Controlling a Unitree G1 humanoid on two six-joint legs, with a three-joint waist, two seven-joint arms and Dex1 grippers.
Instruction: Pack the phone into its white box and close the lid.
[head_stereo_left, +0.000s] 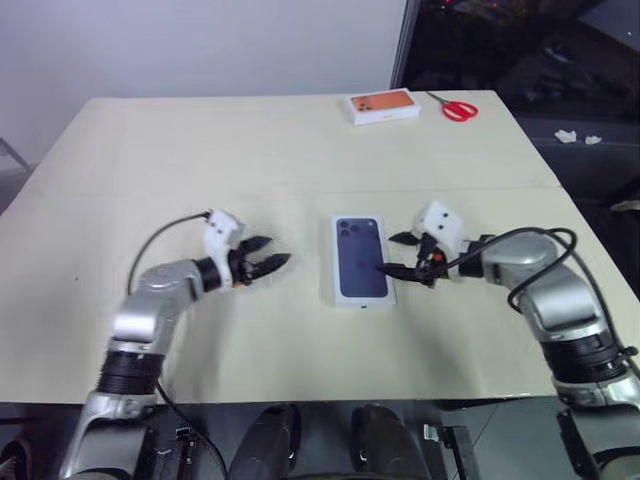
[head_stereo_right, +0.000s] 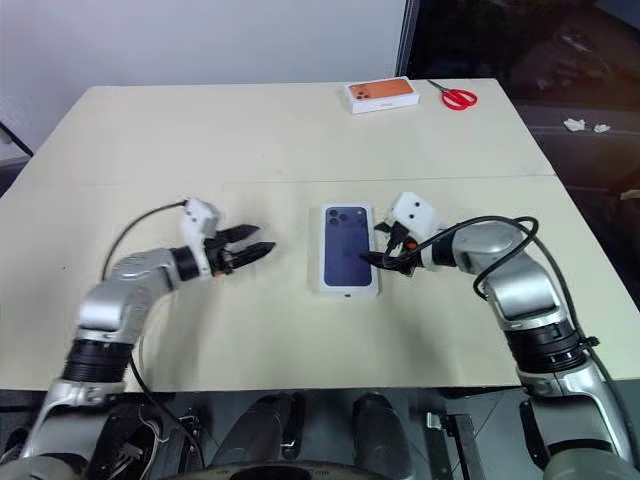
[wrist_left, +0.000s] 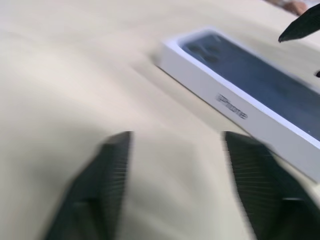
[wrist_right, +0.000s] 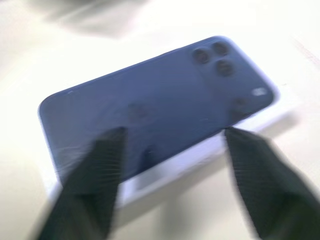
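Lid (head_stereo_left: 360, 258) with the dark blue phone print sits squarely on the white box (wrist_left: 235, 107) at the middle of the tan table (head_stereo_left: 250, 150); from the head views the box reads as closed, so I judge the packing done, with only clearing my arms left. I cannot see the phone itself; presumably it lies inside under the lid. My left gripper (head_stereo_left: 268, 256) hangs at 9 o'clock of the box, well apart from it, fingers spread and holding nothing. My right gripper (head_stereo_left: 400, 254) is at 3 o'clock, just beside the box edge, fingers also spread wide and empty; whether a fingertip touches the cardboard I cannot tell. At 12 o'clock, far across the table, a second white box with an orange print (head_stereo_left: 383, 105) lies near red-handled scissors (head_stereo_left: 458, 108); neither belongs to this job. The left wrist view gives what the head views lack: the box's long side wall with grey lettering, and no visible gap beneath the lid along that side. The right wrist view shows the printed camera cluster on the lid top beyond the tip of the right-hand finger, though blurred.
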